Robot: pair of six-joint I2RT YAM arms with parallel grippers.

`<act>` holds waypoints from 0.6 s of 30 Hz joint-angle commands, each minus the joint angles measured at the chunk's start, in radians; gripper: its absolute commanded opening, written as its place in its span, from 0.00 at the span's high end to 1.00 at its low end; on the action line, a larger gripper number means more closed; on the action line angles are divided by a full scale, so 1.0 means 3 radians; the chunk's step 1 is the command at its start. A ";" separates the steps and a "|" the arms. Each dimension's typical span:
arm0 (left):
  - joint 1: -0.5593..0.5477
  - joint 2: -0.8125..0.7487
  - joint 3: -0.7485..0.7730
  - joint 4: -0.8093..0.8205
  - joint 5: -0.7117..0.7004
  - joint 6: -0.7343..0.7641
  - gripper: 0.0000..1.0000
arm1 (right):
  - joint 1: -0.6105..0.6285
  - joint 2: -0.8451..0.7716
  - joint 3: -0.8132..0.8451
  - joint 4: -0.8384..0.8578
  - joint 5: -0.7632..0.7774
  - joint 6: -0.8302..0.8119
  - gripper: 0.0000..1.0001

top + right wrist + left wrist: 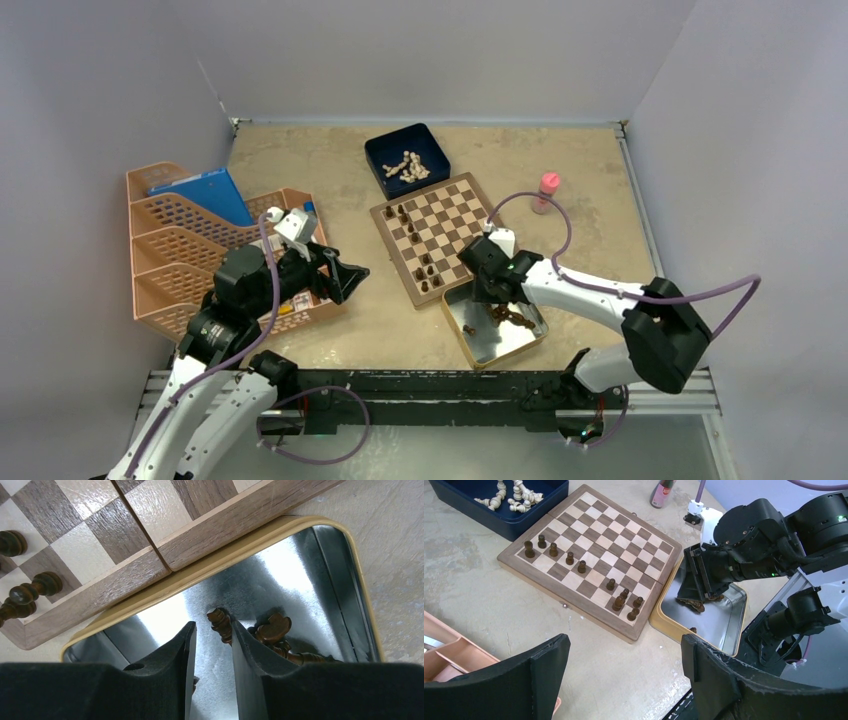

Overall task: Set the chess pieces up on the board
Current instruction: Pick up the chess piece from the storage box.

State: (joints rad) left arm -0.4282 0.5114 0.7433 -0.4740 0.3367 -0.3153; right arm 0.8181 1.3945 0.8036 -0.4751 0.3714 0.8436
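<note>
The board (455,215) lies mid-table, with several dark brown chess pieces (415,238) standing along its left side; they also show in the left wrist view (569,558). More dark pieces (508,316) lie in the silver tin (462,335) at the board's near corner. My right gripper (490,295) is down inside the tin (225,560), its jaws a little apart. One lying piece (221,625) rests against the inside of the right finger, not pinched; others (274,628) lie just right of it. My left gripper (355,280) is open and empty above the bare table (625,645).
A dark blue box (378,160) of cream pieces stands behind the board. A pink bottle (547,190) stands at the back right. Orange file trays (180,250) with a blue folder (200,195) fill the left side, right beside my left arm.
</note>
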 commanded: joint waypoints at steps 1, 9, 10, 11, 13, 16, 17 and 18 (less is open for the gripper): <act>-0.0013 -0.0017 0.0043 0.0102 0.0028 -0.0034 0.18 | 0.0019 0.0069 -0.0029 -0.0024 -0.0049 -0.0046 0.65; -0.0012 0.0000 0.0048 0.0102 0.0024 -0.0021 0.18 | 0.0082 0.0175 -0.0072 -0.0133 -0.0006 0.0014 0.66; -0.0011 -0.0003 0.0048 0.0102 0.0016 -0.0022 0.18 | 0.0088 0.0192 -0.0080 -0.0137 -0.0006 0.0016 0.66; -0.0007 -0.0002 0.0045 0.0102 0.0013 -0.0023 0.18 | 0.0097 0.0215 -0.0081 -0.0139 -0.0013 0.0012 0.67; -0.0010 -0.0001 0.0043 0.0106 0.0008 -0.0023 0.19 | 0.0133 0.0275 -0.0076 -0.0136 -0.0016 0.0002 0.69; -0.0011 0.0010 0.0048 0.0100 0.0012 -0.0027 0.19 | 0.0203 0.0362 -0.0063 -0.0083 -0.0039 -0.0056 0.71; -0.0014 0.0018 0.0048 0.0095 0.0025 -0.0032 0.19 | 0.0238 0.0390 -0.0050 -0.0083 -0.0022 -0.0053 0.72; -0.0011 0.0018 0.0045 0.0097 0.0032 -0.0044 0.19 | 0.0271 0.0415 -0.0026 -0.0083 -0.0001 -0.0052 0.73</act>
State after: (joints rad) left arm -0.4282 0.5121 0.7433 -0.4740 0.3367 -0.3149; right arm 0.8646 1.4776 0.7868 -0.4820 0.3733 0.8398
